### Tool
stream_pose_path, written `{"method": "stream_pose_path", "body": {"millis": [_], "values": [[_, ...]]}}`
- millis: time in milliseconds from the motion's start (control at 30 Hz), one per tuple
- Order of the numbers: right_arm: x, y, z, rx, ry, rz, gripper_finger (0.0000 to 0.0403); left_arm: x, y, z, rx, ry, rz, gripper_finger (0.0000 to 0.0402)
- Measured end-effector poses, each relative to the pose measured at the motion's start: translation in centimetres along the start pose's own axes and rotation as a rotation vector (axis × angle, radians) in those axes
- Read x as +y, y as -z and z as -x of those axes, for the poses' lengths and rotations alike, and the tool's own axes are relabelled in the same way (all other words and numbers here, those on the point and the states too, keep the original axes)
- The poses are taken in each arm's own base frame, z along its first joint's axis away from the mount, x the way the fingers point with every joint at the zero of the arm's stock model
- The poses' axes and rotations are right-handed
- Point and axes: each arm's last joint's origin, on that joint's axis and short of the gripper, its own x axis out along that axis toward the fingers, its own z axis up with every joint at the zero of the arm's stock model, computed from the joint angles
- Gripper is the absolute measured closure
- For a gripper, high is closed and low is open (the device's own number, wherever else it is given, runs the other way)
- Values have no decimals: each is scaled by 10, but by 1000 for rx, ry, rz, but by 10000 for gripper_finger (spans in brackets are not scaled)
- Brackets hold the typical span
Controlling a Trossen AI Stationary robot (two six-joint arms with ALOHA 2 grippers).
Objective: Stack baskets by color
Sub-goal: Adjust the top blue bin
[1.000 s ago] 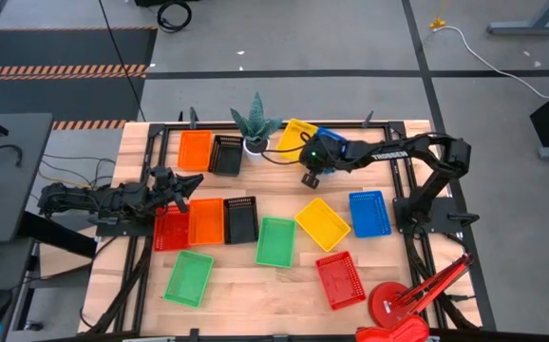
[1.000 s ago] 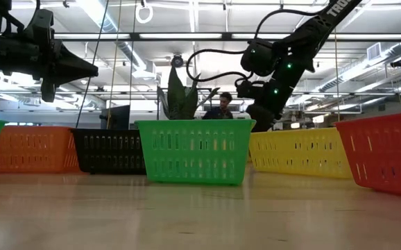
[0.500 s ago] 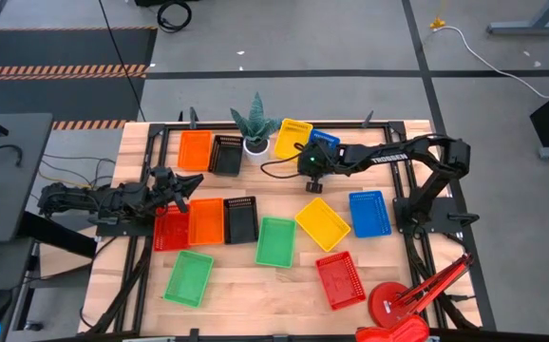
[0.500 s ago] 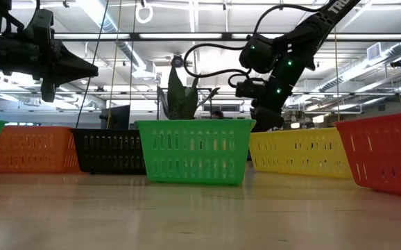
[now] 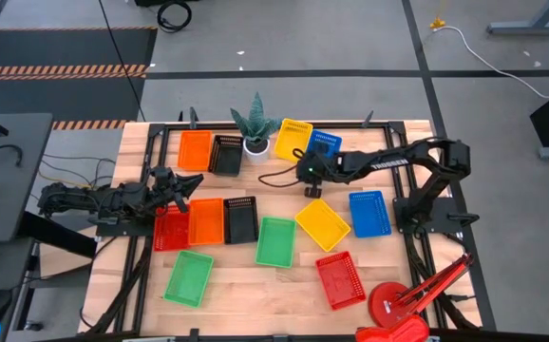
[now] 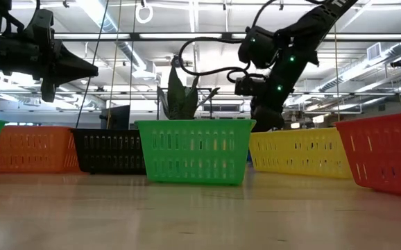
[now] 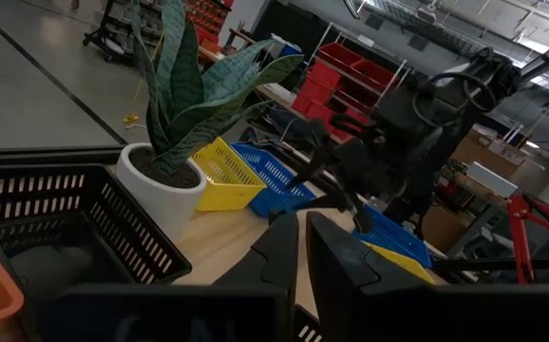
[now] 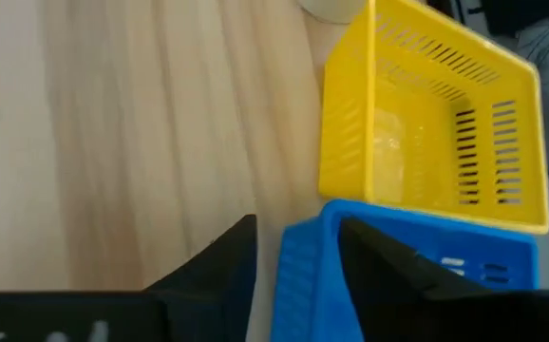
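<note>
My right gripper (image 5: 311, 187) hangs open at the far middle of the table, slanting down. Its fingers stand on either side of the near wall of a blue basket (image 8: 305, 275). That blue basket (image 5: 324, 143) rests on the table beside a yellow basket (image 5: 293, 138). Farther left stand an orange basket (image 5: 196, 149) and a black basket (image 5: 225, 153). Nearer lie red (image 5: 171, 229), orange (image 5: 206, 220), black (image 5: 241, 219), green (image 5: 275, 241), yellow (image 5: 323, 223) and blue (image 5: 369, 213) baskets. My left gripper (image 5: 189, 184) waits level and shut above the red one, holding nothing. My right gripper straddles the blue basket's near wall (image 8: 298, 249), one finger (image 8: 227, 266) outside over the table and one finger (image 8: 379, 275) over the inside. It comes slanting down from the right side. Whether either finger touches the wall, I cannot tell. The basket sits on the table.
A white pot with a spiky plant (image 5: 255, 128) stands just left of the yellow basket. A green basket (image 5: 188, 277) and a red basket (image 5: 340, 279) lie near the front edge, and a red lamp (image 5: 398, 304) stands at the near right corner. Bare wood lies in the near middle.
My right arm has swung toward the table's near edge and its wrist has rolled. The blue basket, earlier partly under the arm, now shows more fully, though still partly hidden, on the table beside the yellow one.
</note>
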Motion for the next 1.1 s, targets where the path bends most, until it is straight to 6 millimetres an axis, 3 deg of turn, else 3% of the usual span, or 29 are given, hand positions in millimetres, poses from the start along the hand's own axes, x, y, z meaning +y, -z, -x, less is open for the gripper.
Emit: {"method": "stream_pose_path", "body": {"millis": [133,300,533,767,1100], "values": [[1,-3,11,-36,-48,-28,224,0,0,0,-1,1,1,368],[-9,-7,35,-112,-57,-148,229,0,0,0,-1,1,1,363],[-37,3,63,-105,78,-630,287,0,0,0,-1,1,1,363],[-38,25,54,105,188,-718,394,0,0,0,-1,0,-1,370],[-44,57,35,407,409,-759,398,0,0,0,-1,0,-1,364]]}}
